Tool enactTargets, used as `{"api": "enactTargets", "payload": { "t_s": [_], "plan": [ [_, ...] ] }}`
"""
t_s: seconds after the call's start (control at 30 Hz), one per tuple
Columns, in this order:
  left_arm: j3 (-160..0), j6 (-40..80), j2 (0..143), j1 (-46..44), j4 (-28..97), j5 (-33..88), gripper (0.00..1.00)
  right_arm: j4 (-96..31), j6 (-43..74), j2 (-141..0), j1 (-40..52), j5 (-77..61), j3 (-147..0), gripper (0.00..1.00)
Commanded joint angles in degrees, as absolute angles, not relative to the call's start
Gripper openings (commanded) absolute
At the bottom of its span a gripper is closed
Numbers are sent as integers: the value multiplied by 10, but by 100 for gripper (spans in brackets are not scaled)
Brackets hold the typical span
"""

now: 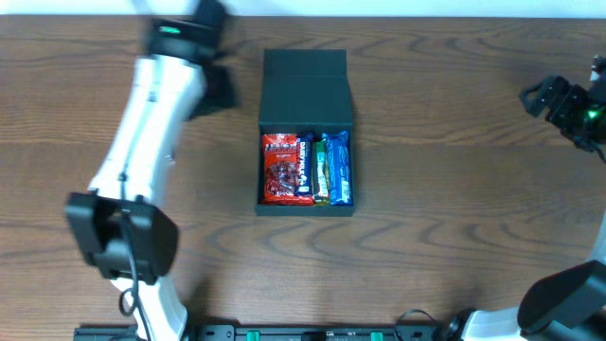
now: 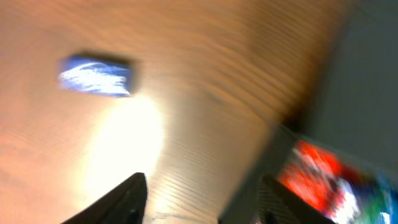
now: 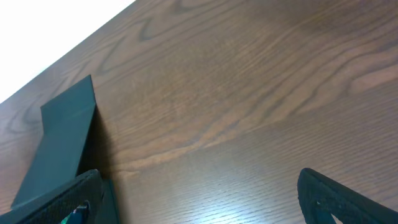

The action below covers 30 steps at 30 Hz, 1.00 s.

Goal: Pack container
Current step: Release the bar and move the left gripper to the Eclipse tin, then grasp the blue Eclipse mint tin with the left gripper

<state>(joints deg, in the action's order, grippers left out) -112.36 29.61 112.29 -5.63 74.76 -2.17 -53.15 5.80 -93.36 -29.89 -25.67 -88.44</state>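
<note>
The dark green-grey container stands mid-table with its lid open toward the far side. Inside lie a red snack packet, a blue packet, a green bar and a blue bar. My left gripper is open and empty, over the table left of the lid. Its blurred wrist view shows open fingers, a small blue packet on the wood, and the container with the red packet at the right. My right gripper is open and empty at the far right.
The right wrist view shows open fingers above bare wood, with the container's lid at the left. The table's far edge runs along the top. My left arm crosses the left side of the table.
</note>
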Motion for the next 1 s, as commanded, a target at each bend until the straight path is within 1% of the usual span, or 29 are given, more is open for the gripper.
{"api": "enactTargets", "payload": {
  "t_s": [0.0,0.07,0.17,0.27,0.43,0.57,0.67,0.83,0.97],
  "plan": [
    [-1101,428,1119,22,756,-8,63,-539,51,-937,-303,-255,-891,99],
    [-1065,500,1119,71,740,15,62,-545,55,-937,-303,-255,-891,99],
    [-983,605,1119,115,688,64,61,-555,55,-937,-303,-255,-891,99],
    [-908,662,1119,123,615,100,61,-562,55,-937,-303,-255,-891,99],
    [-809,770,1119,121,501,115,57,-574,57,-937,-303,-255,-891,99],
    [-788,781,1119,121,464,104,57,-590,57,-937,-303,-255,-891,99],
    [-788,780,1119,121,459,75,61,-598,57,-937,-303,-255,-891,99],
    [-788,777,1119,121,452,30,64,-602,57,-937,-303,-255,-891,99],
    [-788,735,1119,121,425,23,66,-606,63,-937,-303,-255,-891,99]
  ]
}}
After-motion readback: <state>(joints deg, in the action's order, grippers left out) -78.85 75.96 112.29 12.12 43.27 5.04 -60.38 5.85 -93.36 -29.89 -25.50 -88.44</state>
